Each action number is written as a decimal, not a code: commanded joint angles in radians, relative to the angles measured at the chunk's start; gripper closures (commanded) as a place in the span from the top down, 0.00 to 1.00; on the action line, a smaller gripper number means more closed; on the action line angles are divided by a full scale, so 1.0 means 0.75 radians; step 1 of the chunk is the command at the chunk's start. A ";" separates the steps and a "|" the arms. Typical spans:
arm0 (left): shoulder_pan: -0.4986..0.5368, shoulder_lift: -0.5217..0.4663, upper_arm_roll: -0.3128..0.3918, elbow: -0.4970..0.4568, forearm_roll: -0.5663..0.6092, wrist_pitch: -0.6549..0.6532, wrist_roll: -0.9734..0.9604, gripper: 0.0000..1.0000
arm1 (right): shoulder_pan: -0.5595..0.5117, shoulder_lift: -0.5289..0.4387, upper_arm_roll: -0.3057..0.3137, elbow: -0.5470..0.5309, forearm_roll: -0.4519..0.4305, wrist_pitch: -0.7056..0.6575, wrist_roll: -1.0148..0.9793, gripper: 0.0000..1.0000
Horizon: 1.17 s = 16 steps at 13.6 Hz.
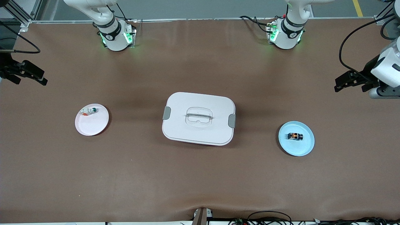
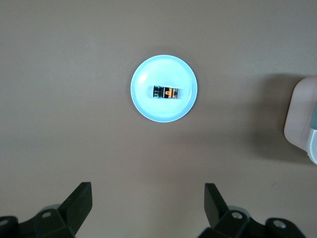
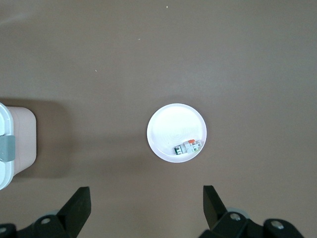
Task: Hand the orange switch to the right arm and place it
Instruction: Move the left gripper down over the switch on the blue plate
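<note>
The orange switch [image 1: 295,136], a tiny black block with an orange band, lies on its side on a light blue plate [image 1: 304,148] toward the left arm's end of the table. The left wrist view shows the switch [image 2: 167,92] on that plate [image 2: 148,74]. My left gripper [image 1: 349,85] hangs open and empty over the bare table at the left arm's end, apart from the plate; its jaws [image 2: 148,188] stand wide. My right gripper [image 1: 31,80] waits open and empty over the right arm's end of the table [image 3: 146,190].
A white lidded box [image 1: 178,125] with grey clasps and a top handle sits mid-table. A pale pink plate [image 1: 92,126] toward the right arm's end holds a small white-and-teal part [image 1: 89,110], which the right wrist view also shows [image 3: 187,148]. Cables run along the table's near edge.
</note>
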 commanded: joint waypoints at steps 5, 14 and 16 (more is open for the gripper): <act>-0.010 0.157 -0.005 0.014 0.019 0.038 0.008 1.00 | 0.001 -0.023 0.001 -0.024 -0.027 0.001 -0.015 1.00; -0.012 0.298 -0.008 -0.223 0.019 0.489 0.001 1.00 | -0.001 -0.023 0.001 -0.024 -0.027 0.001 -0.015 1.00; -0.016 0.365 -0.010 -0.225 0.021 0.568 -0.001 1.00 | -0.001 -0.023 0.003 -0.024 -0.025 0.003 -0.015 1.00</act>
